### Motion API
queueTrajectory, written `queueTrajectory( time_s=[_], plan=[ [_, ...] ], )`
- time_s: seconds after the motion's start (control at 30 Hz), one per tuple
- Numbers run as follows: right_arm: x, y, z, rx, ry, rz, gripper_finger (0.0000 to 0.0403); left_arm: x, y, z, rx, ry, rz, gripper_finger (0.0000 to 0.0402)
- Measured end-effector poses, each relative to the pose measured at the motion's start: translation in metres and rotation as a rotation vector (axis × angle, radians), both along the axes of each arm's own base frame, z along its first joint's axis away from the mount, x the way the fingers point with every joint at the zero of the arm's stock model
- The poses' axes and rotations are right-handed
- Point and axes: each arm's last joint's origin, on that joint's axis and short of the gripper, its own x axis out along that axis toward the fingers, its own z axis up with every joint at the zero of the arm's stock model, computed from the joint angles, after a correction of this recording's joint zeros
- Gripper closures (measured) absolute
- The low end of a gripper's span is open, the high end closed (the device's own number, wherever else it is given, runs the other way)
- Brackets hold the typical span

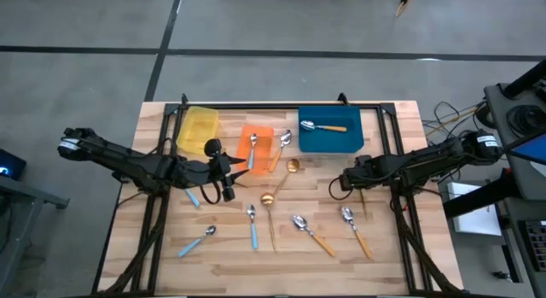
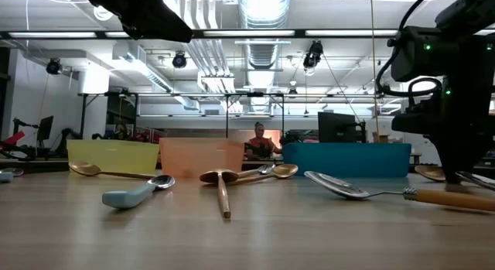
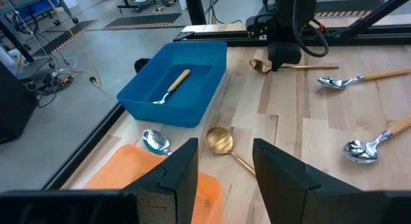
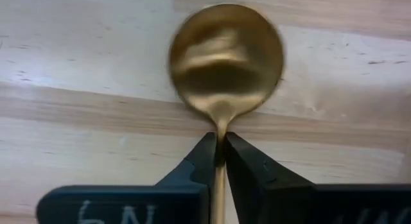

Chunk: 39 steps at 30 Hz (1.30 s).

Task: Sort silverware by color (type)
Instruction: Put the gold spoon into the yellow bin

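Observation:
My right gripper (image 1: 342,183) stands at the table's right middle, pointing down, shut on a thin all-gold spoon (image 3: 292,66) that lies on the wood. Its round bowl (image 4: 225,57) shows just beyond the fingertips. My left gripper (image 1: 225,174) hangs open above the table near the orange bin (image 1: 258,149), with nothing between its fingers (image 3: 183,169). Two more gold spoons (image 1: 270,198) lie mid-table. Blue-handled spoons (image 1: 252,225) and orange-handled spoons (image 1: 355,226) lie nearer the front edge. One orange-handled spoon (image 1: 322,126) lies in the blue bin (image 1: 300,137). My right gripper pinches the gold spoon's thin neck (image 4: 220,131), just behind the bowl, between its two fingertips (image 4: 204,153). The fingers come from above, pointing down, one on each side of the neck. The spoon lies flat on the table, handle (image 3: 307,66) stretched out behind the gripper.
Yellow bin (image 1: 198,127), orange bin and blue bin stand in a row along the far edge. A blue-handled spoon (image 1: 252,151) lies in the orange bin and another spoon (image 1: 284,141) leans at its rim. The held gold spoon's handle runs from the gripper toward the front-edge spoons.

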Motion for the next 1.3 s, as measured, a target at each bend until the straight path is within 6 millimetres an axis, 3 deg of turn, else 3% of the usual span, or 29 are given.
queueTrajectory(
  time_s=[0.37,0.77,1.3],
  plan=[
    [0.006,0.0,0.01,-0.022,-0.001,0.089,0.0391,-0.001,0.0,-0.005,-0.046,-0.018,0.018,0.0272],
    [0.04,-0.006,0.065,-0.297,-0.121,0.281,0.0392,0.0,0.0,-0.004,-0.1,-0.068,0.033,0.0272],
    [0.111,0.005,0.117,-0.787,-0.627,0.748,0.0392,0.038,-0.011,-0.028,-0.121,-0.13,0.028,0.0272]
  ],
)
